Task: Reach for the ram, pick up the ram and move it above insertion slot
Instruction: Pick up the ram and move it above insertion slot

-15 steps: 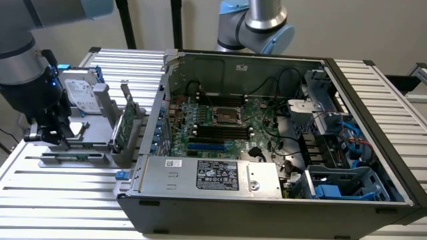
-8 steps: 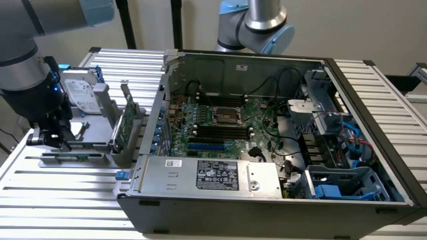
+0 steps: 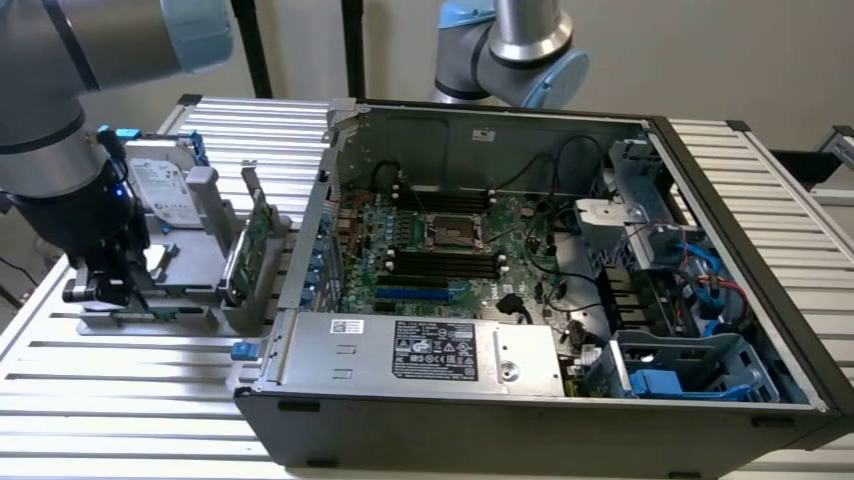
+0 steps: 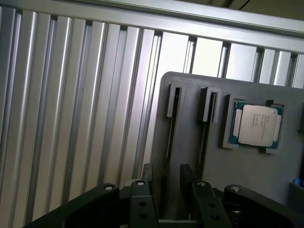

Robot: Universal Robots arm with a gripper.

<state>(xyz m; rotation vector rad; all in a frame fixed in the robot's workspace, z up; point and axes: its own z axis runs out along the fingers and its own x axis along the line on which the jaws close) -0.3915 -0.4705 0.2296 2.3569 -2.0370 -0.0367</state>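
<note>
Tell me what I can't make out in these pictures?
1. Ram: wrist view, edge-on in the holder slot, so its chips are hidden.
2. Pincer: wrist view, tips apart either side of the ram; whether they touch it is unclear.
3. CPU: wrist view, print too small to read.
4. Hard drive: exterior view, label too small to read.
5. Second arm: exterior view, cut off by the top edge.

Open dark grey computer tower case (image 3: 534,430), on its side on a ribbed aluminium table (image 3: 120,400).
Inside the case:
- green motherboard (image 3: 441,250)
- silver power supply with black label (image 3: 427,352)
- blue plastic drive caddy (image 3: 663,383)

Beside the case, a grey plastic holder (image 4: 237,166) bearing:
- square silver-lidded processor chip (image 4: 257,124)
- silver hard drive (image 3: 160,190)
- upright broad green expansion card (image 3: 248,255)
</note>
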